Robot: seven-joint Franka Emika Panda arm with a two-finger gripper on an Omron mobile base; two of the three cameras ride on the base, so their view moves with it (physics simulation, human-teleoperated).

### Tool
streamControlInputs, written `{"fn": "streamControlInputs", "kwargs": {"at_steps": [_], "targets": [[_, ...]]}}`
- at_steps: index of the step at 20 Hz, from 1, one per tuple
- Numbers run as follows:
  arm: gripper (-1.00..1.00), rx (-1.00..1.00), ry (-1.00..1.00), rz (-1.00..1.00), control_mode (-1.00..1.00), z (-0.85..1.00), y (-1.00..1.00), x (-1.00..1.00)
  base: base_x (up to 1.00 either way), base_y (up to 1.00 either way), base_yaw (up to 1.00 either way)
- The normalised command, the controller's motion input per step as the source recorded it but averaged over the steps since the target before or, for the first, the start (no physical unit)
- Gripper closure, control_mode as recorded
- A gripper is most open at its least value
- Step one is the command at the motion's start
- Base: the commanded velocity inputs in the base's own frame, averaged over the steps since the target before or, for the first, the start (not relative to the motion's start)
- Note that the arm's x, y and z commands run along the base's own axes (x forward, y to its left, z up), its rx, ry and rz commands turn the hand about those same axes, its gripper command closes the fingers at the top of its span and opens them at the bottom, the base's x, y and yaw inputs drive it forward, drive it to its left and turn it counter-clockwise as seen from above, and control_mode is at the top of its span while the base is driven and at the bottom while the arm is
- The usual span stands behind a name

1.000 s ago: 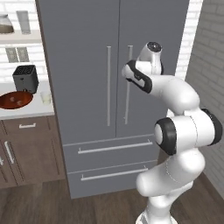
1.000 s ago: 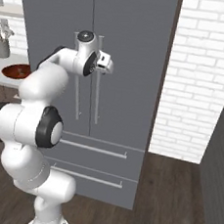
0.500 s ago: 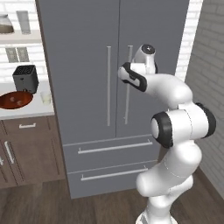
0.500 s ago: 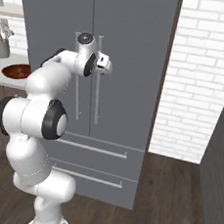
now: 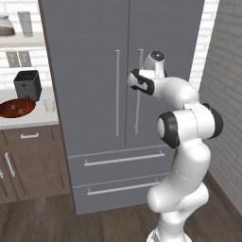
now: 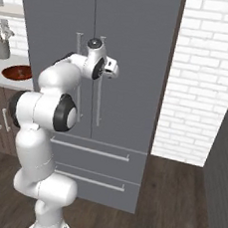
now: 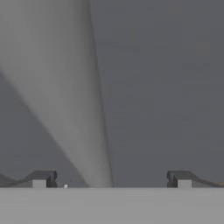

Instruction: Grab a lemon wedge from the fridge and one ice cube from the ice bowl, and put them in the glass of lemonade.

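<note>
Step one, opening the fridge (image 5: 94, 56), doors shut, frame centre: gripper (image 7: 111, 178) jaws spread wide, empty, straddling the right door handle (image 7: 94, 131); next close on the bar and pull

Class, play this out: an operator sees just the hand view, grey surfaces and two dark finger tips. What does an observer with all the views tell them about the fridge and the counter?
Operator: What is this grey surface in front of me?
Observer: The tall grey two-door fridge; both doors are closed.
Operator: Where is my gripper on it?
Observer: The open gripper is at the right door's long slim vertical bar handle, near its upper end.
Operator: Anything to the side?
Observer: A wide reddish-brown bowl and a small clear tumbler stand on the pale counter left of the fridge.
</note>
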Motion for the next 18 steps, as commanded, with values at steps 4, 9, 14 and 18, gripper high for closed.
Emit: {"fn": "streamControlInputs", "kwargs": {"at_steps": [4,9,14,18], "targets": [[-1.00,0.00,0.02,0.00,-1.00,-0.35,0.00,0.46,0.00,0.00,0.00],[-1.00,0.00,0.00,0.00,-1.00,-0.47,0.00,0.54,0.00,0.00,0.00],[-1.00,0.00,0.04,0.00,-1.00,-0.22,0.00,0.33,0.00,0.00,0.00],[1.00,0.00,0.07,0.00,-1.00,-0.09,0.00,0.28,0.00,0.00,0.00]]}}
